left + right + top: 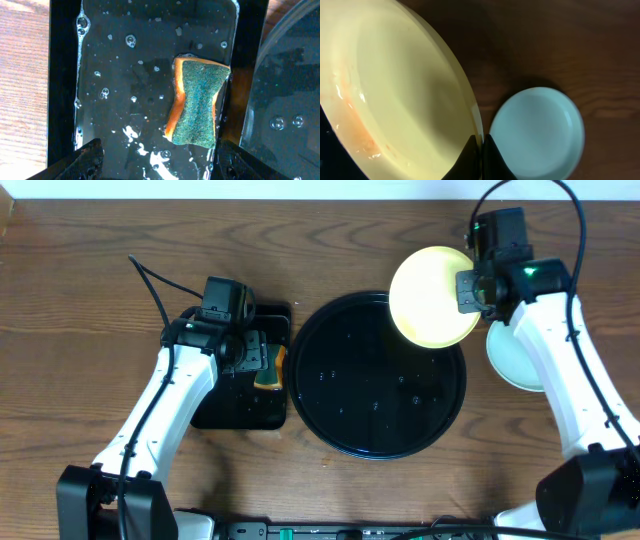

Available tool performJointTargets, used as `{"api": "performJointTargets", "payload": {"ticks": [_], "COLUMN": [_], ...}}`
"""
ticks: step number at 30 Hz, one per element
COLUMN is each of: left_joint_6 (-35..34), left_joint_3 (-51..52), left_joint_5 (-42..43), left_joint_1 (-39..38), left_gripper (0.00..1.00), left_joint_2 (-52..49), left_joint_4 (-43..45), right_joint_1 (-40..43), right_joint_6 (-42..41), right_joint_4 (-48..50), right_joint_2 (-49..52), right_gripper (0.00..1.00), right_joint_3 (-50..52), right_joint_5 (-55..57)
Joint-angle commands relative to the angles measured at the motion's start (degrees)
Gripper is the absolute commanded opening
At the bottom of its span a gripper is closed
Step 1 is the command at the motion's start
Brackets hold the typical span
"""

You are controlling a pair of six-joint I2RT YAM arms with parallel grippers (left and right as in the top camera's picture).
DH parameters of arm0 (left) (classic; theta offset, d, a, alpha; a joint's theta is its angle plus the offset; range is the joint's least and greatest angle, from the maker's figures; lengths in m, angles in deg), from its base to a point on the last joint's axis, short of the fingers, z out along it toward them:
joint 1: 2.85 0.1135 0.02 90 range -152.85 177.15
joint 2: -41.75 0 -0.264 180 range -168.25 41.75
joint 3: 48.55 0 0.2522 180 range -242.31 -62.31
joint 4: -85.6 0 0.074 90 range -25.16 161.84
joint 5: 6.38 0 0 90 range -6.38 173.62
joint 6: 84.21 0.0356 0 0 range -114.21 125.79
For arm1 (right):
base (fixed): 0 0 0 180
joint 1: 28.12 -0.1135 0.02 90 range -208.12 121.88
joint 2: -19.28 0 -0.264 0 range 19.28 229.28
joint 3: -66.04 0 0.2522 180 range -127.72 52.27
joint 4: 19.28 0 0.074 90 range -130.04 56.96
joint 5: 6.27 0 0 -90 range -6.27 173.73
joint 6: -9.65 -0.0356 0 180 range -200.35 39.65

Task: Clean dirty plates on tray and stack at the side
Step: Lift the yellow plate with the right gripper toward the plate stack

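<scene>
Two plates are in view. One yellow plate (pixel 430 300), pinched at its rim between the pressed-together fingers of the right claw (pixel 480 141), is held over the far right rim of the round tray (pixel 340 410), with orange streaks along its inner edge. One mint plate (pixel 512 360) rests on the tabletop (pixel 100 260) just right of the round tray, partly under the right arm. The round tray, glossy and black, is dotted with water drops. To its left, one rectangular tray (pixel 62 75) holds bubbly water and one sponge (pixel 197 102), green side up, against its right wall. The left claw (pixel 160 167) hovers over the rectangular tray, fingers spread wide and gripping nothing, the sponge lying just ahead of them.
</scene>
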Motion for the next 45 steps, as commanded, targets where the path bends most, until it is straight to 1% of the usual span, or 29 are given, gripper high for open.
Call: {"api": "performJointTargets", "payload": {"ticks": [1, 6, 8, 15, 20, 25, 32, 34, 39, 41, 42, 45], "left_joint_6": [-0.6, -0.6, -0.6, -0.6, -0.6, -0.6, -0.6, -0.6, -0.6, -0.6, -0.6, -0.6], "left_joint_3": [-0.8, -0.8, -0.8, -0.8, -0.8, -0.8, -0.8, -0.8, -0.8, -0.8, -0.8, -0.8], "left_joint_5": [-0.7, -0.7, -0.7, -0.7, -0.7, -0.7, -0.7, -0.7, -0.7, -0.7, -0.7, -0.7], "left_joint_1": [0.2, 0.2, 0.2, 0.2, 0.2, 0.2, 0.2, 0.2, 0.2, 0.2, 0.2, 0.2], "left_gripper": [0.74, 0.74, 0.75, 0.74, 0.74, 0.74, 0.74, 0.74, 0.74, 0.74, 0.74, 0.75], "left_joint_2": [0.2, 0.2, 0.2, 0.2, 0.2, 0.2, 0.2, 0.2, 0.2, 0.2, 0.2, 0.2], "left_joint_4": [-0.1, -0.1, -0.1, -0.1, -0.1, -0.1, -0.1, -0.1, -0.2, -0.2, -0.2, -0.2], "right_joint_1": [-4.0, -10.1, -13.4, -21.4, -25.8, -27.7, -28.0, -27.8, -24.1, -21.5, -18.9, -13.7], "right_joint_6": [0.7, 1.1, 1.2, 1.1, 1.3, 1.4, 1.7, 1.0, -3.4, -5.4, -6.8, -8.2], "right_joint_4": [0.2, -0.5, -0.5, 0.4, 1.2, 2.4, 2.5, 2.5, 2.4, 2.4, 2.4, 2.4], "right_joint_2": [-2.8, -2.9, -2.9, -2.9, -2.9, -2.9, -2.9, -2.9, -2.9, -2.9, -2.9, -2.9], "right_gripper": [0.01, 0.01, 0.01, 0.01, 0.01, 0.01, 0.01, 0.01, 0.01, 0.01, 0.01, 0.01], "right_joint_3": [-0.2, -0.2, -0.2, -0.2, -0.2, -0.2, -0.2, -0.2, -0.2, -0.2, -0.2, -0.2], "right_joint_5": [8.5, 18.6, 25.0, 41.7, 46.9, 50.2, 50.2, 48.2, 34.4, 29.1, 25.4, 19.6]}}
